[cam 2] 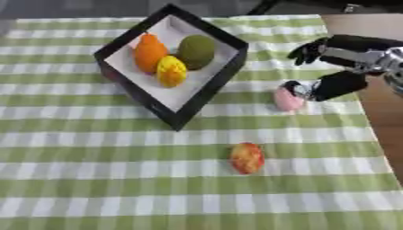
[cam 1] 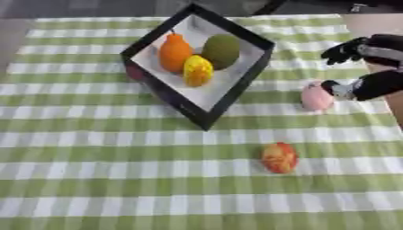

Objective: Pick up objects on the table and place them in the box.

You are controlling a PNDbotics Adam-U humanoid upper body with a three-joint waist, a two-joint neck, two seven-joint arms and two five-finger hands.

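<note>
Red-yellow fruit (cam 1: 279, 157) lies nearest, well apart from the box (cam 1: 253, 72).
Right hand (cam 2: 338, 67), fingers spread, hovers over the pink fruit (cam 2: 287, 99); its wrist is cut off.

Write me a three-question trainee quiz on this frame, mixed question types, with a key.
1. True or false: the box already holds three pieces of fruit.
2. Multiple choice: which item is nearest the right hand? A) the red-yellow fruit B) the pink object C) the green fruit
3. Fill in: the checked cloth still has ___ items lying on it outside the box.

Key
1. True: the orange fruit, the yellow fruit and the green fruit lie inside.
2. B: the hand is at the pink object; contact cannot be confirmed.
3. Two.
</note>
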